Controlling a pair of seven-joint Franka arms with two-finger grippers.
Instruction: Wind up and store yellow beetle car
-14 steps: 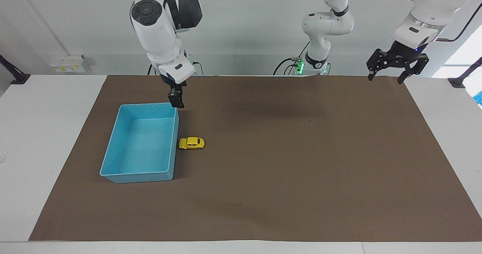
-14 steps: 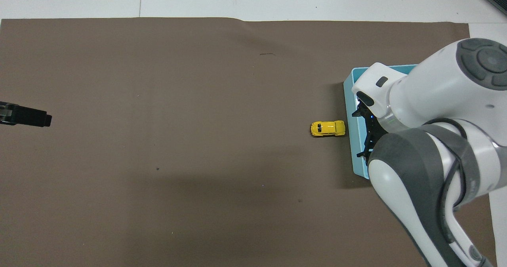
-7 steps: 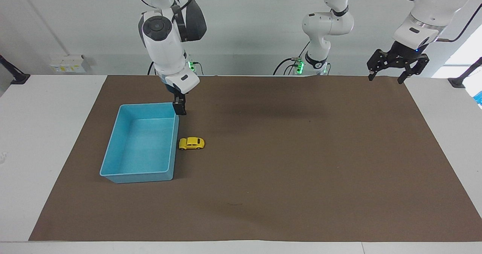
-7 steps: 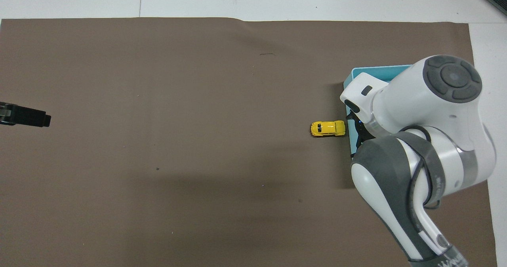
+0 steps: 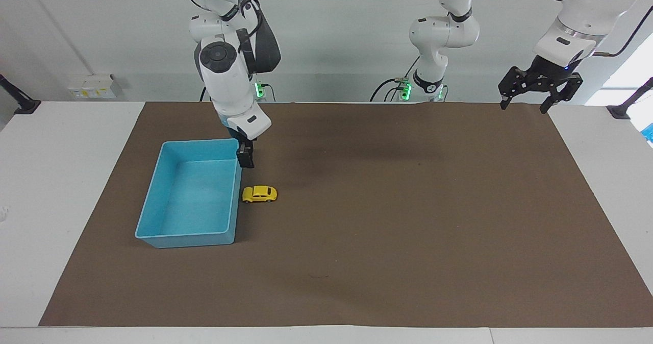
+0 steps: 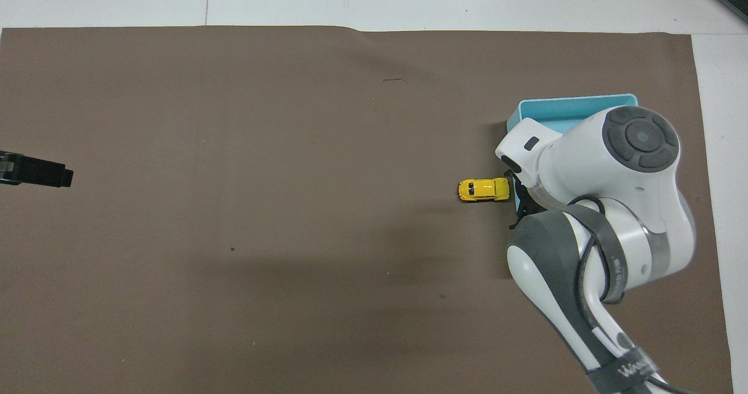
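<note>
yellow beetle car beside blue bin, not inside

R gripper low, L gripper raised, open

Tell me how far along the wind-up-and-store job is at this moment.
Nothing is done yet: the car sits on the mat beside the bin, untouched. In hand: the right gripper, open, hangs by the bin's corner, above and short of the car. The left gripper, open, waits over the mat's edge. Left: grasping, winding, placing in the bin.
</note>
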